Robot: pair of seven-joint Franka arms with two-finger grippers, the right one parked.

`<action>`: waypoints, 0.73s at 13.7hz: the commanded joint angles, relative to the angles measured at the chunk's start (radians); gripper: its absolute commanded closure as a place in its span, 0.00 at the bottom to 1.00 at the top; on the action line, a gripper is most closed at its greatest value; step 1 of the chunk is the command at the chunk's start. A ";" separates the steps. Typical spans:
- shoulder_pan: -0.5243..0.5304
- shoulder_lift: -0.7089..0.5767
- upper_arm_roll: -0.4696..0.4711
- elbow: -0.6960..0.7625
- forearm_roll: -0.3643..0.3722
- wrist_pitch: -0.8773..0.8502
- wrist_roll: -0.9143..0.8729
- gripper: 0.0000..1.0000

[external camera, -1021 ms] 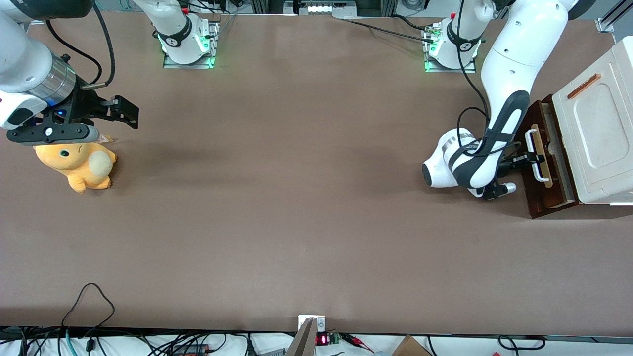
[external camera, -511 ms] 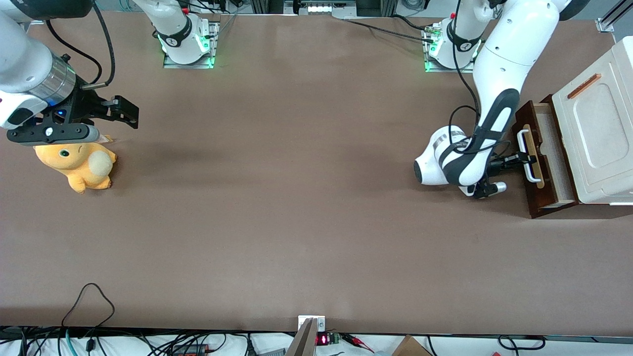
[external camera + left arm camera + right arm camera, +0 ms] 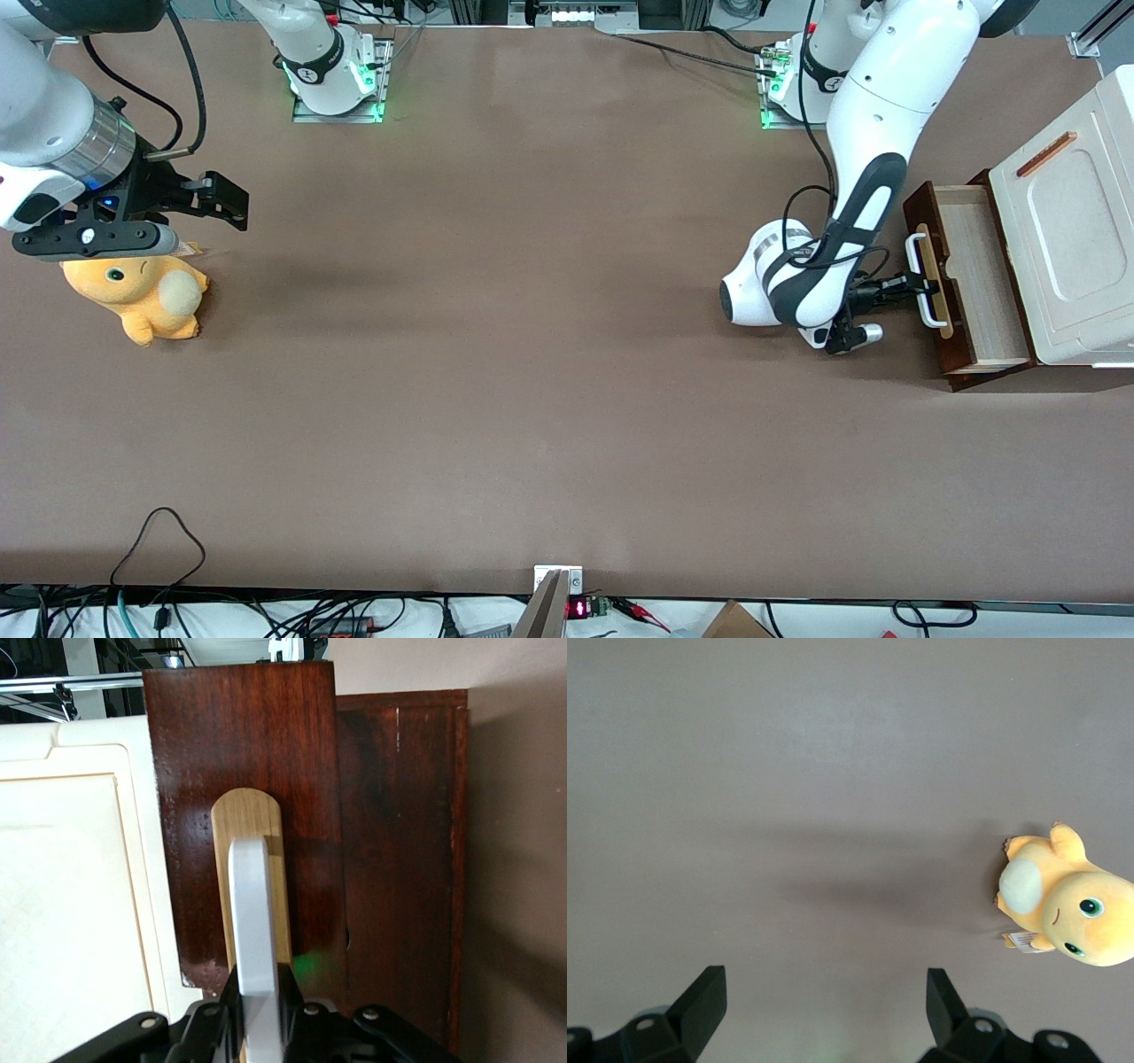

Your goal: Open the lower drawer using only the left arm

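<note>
The lower drawer (image 3: 973,282) is pulled well out of the white cabinet (image 3: 1067,239), showing its pale wood inside. Its white bar handle (image 3: 920,280) sits on a tan strip across the dark brown front. The left arm (image 3: 850,213) reaches down in front of the drawer, and its gripper (image 3: 912,285) is shut on the handle. In the left wrist view the white handle (image 3: 255,939) runs between the black fingers (image 3: 306,1010), with the tan strip (image 3: 251,828) and dark drawer front (image 3: 248,771) under it; the gripper (image 3: 261,1014) clamps the bar.
The white cabinet with a small orange strip (image 3: 1045,153) stands at the working arm's end of the table. A yellow plush toy (image 3: 142,297) lies toward the parked arm's end. The arm bases (image 3: 802,84) are mounted at the table edge farthest from the front camera.
The gripper has pulled the handle away from the cabinet toward the table's middle. The drawer has slid farther out, exposing more of its pale inside.
</note>
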State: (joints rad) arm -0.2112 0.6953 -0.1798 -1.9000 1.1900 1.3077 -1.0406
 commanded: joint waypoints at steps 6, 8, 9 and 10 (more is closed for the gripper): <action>-0.080 0.049 0.002 0.071 -0.072 -0.030 0.002 0.99; -0.088 0.052 0.002 0.071 -0.072 -0.039 0.002 0.99; -0.088 0.052 0.002 0.071 -0.072 -0.041 0.001 0.97; -0.088 0.055 0.002 0.071 -0.072 -0.042 0.002 0.92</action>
State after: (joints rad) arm -0.2845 0.7269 -0.1807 -1.8632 1.1564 1.2809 -1.0520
